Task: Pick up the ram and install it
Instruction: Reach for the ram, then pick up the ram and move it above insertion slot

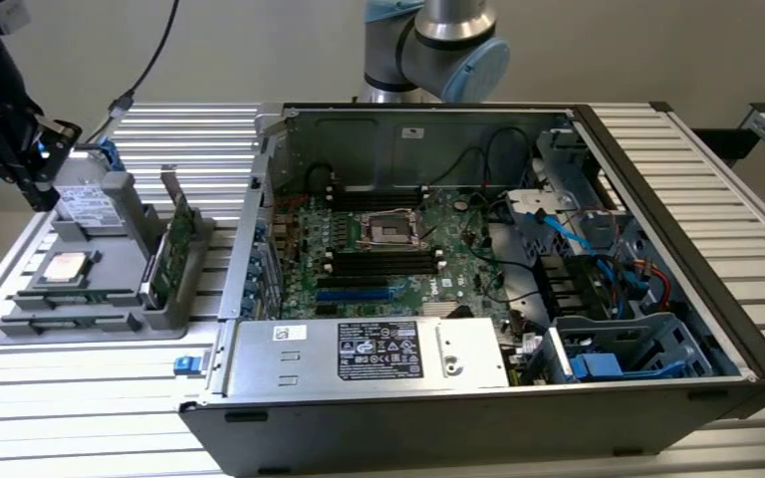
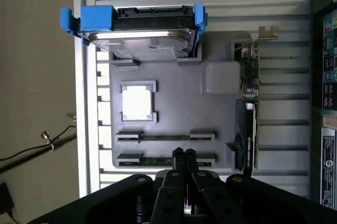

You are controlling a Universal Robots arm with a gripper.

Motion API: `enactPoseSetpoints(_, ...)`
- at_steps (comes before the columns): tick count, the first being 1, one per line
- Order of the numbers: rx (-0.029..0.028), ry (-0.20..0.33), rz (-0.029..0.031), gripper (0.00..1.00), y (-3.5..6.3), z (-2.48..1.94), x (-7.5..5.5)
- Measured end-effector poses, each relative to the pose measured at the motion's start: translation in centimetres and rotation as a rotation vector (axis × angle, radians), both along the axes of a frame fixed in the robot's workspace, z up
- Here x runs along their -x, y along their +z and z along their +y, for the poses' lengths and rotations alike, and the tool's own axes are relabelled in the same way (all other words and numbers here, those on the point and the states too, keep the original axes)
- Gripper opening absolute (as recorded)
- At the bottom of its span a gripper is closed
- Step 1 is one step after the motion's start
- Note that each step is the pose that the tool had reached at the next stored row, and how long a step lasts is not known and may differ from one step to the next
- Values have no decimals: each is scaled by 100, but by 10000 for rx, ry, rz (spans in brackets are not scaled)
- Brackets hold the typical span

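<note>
Both jaws pressed together, hovering over the ram point(image 2: 157, 159) in its tray point(image 2: 179, 108)

Place: robotics lab | cues: open PC case point(image 1: 489, 438), slatted bench point(image 1: 64, 398) (grey parts tray point(image 1: 91, 324))

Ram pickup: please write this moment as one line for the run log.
gripper: shut, empty | position: near ram | ram: in gray holder, not yet lifted

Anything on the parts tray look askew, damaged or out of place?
Nothing stands out. On the gray tray, the ram sticks lie in their slots, the processor sits square in its pocket, and the hard drive and expansion card are seated. The end effector hangs above them, shut.
</note>
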State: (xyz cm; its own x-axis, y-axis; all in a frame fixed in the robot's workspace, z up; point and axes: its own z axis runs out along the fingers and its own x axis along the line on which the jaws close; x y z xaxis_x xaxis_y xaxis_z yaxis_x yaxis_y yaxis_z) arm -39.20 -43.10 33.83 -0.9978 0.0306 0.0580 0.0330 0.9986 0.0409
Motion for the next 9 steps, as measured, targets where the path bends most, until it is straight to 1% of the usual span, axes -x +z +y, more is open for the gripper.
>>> enactPoseSetpoints(9,0,0,0,10,0,0,0)
